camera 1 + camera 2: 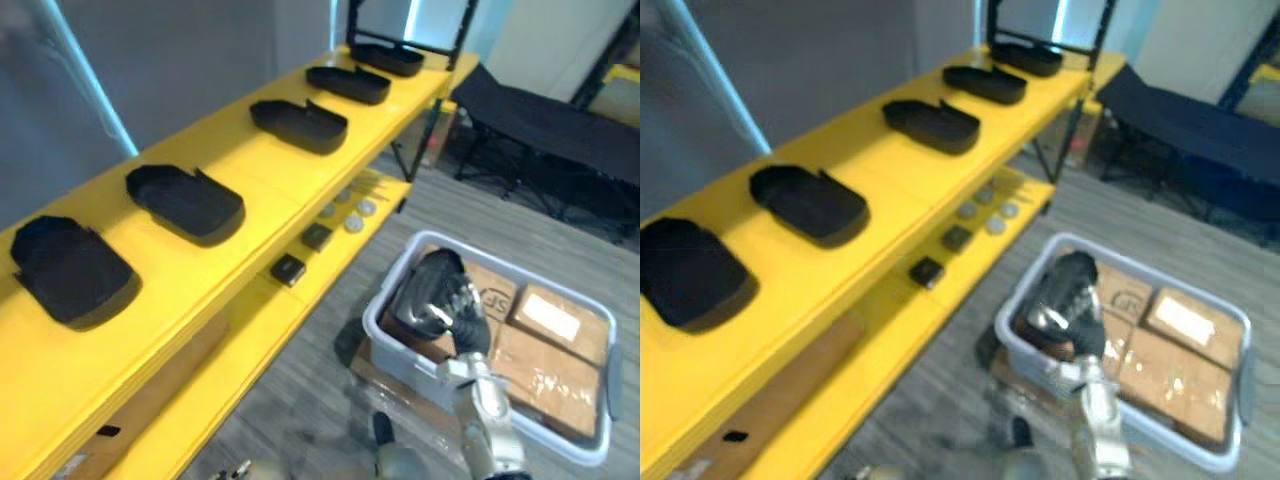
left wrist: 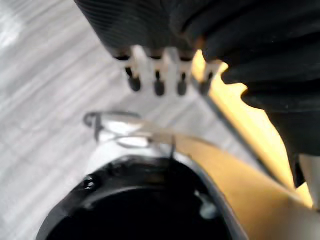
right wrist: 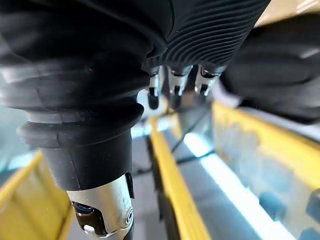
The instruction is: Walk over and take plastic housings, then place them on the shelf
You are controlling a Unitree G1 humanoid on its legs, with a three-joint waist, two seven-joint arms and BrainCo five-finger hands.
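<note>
Several black plastic housings lie in a row on the top board of the yellow shelf [image 1: 262, 190], the nearest one [image 1: 70, 270] at the left and another [image 1: 185, 202] beside it. My right hand [image 1: 466, 322] is open over one more black housing [image 1: 424, 290] in the grey bin [image 1: 392, 352]. In the right wrist view that housing [image 3: 280, 70] shows dark past the fingers [image 3: 175, 90]. My left hand [image 2: 157, 82] hangs low beside the shelf with relaxed fingers and holds nothing.
The grey bin stands on the floor to the right of the shelf and holds cardboard boxes [image 1: 555, 350]. Small dark and silver parts [image 1: 288, 268] lie on the lower yellow board. A black cot [image 1: 545, 120] stands at the back right.
</note>
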